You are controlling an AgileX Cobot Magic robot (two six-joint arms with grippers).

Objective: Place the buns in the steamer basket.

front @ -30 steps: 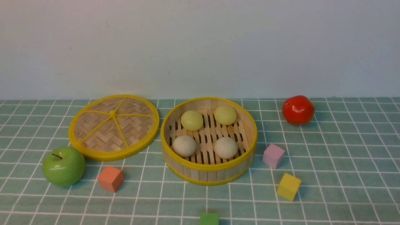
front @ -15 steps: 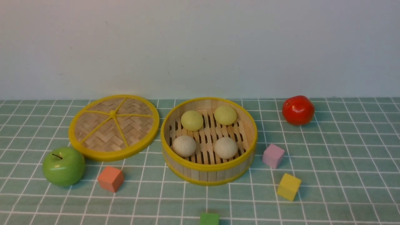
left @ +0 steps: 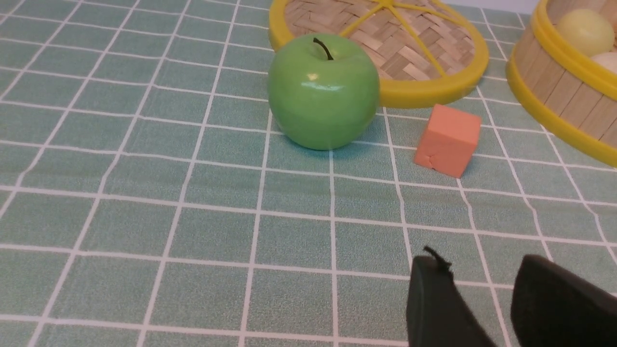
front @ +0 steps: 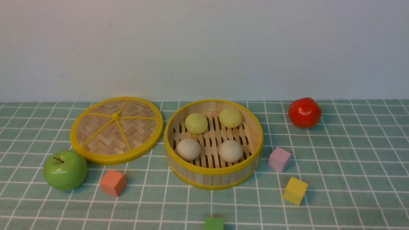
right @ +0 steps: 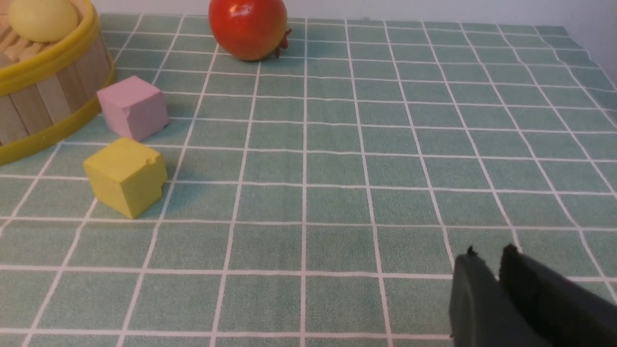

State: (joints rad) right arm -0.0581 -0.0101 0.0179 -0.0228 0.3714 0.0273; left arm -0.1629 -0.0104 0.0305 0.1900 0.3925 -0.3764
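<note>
The steamer basket (front: 213, 171) stands at the middle of the table. Inside it lie two pale yellow-green buns (front: 196, 123) (front: 230, 117) at the back and two off-white buns (front: 188, 149) (front: 230, 150) at the front. Neither arm shows in the front view. In the left wrist view my left gripper (left: 477, 262) hangs open over bare cloth, well short of the green apple (left: 323, 91), with nothing between its fingers. My right gripper (right: 489, 251) hovers over bare cloth far from the basket wall (right: 43, 96); its jaws stand a narrow slit apart and hold nothing.
The flat woven lid (front: 116, 129) lies left of the basket. A green apple (front: 65, 170) and an orange cube (front: 112, 182) sit front left. A pink cube (front: 279, 159), a yellow cube (front: 295, 190) and a red fruit (front: 304, 112) are on the right; a green cube (front: 214, 223) is at the front edge.
</note>
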